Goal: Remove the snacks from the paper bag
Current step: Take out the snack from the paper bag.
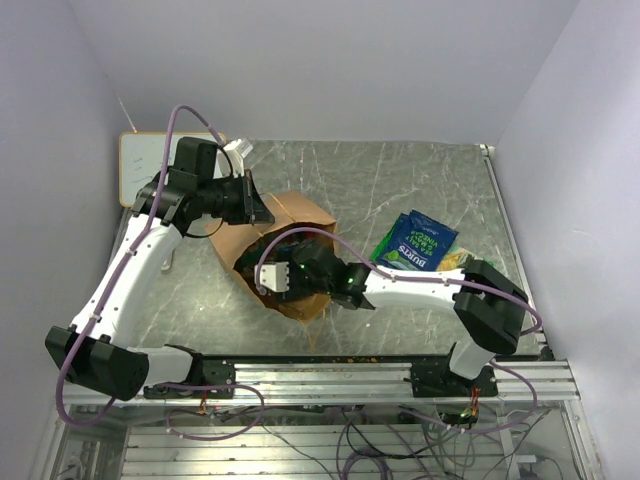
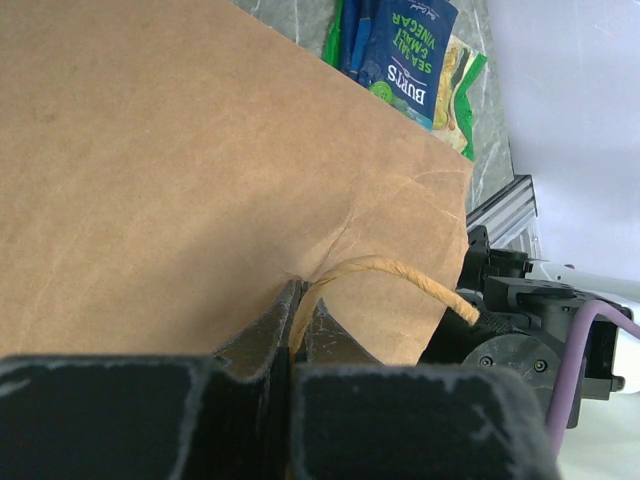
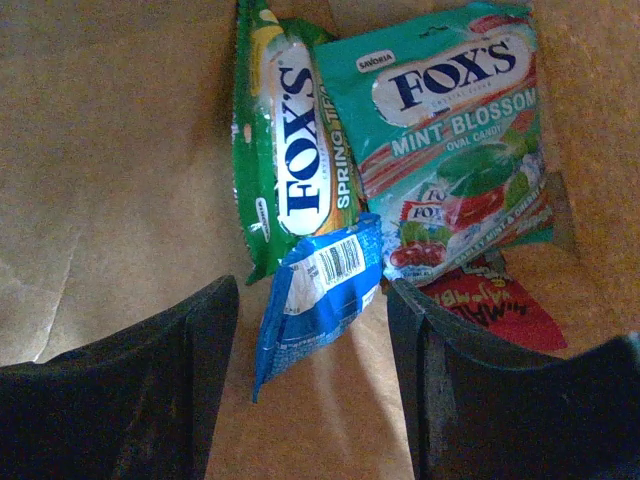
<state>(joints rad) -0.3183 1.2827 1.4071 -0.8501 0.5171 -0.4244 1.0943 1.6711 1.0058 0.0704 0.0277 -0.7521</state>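
The brown paper bag [image 1: 300, 215] lies on its side mid-table, mouth toward the arms. My left gripper [image 2: 297, 300] is shut on its twisted paper handle [image 2: 400, 275] and holds the bag's upper wall [image 2: 200, 180]. My right gripper [image 3: 312, 300] is open inside the bag [image 3: 100, 180]. A small blue packet [image 3: 320, 290] lies between its fingers, untouched. Behind it lie a green Fox's packet [image 3: 290, 150], a teal Fox's Mint Blossom packet [image 3: 450, 140] and a red packet [image 3: 490, 305]. Blue and green packets [image 1: 418, 243] lie on the table right of the bag; they also show in the left wrist view [image 2: 405, 55].
A small whiteboard [image 1: 150, 160] lies at the table's far left corner, behind the left arm. An aluminium rail [image 1: 400, 375] runs along the near edge. The marbled tabletop [image 1: 400, 180] stretches behind and right of the bag.
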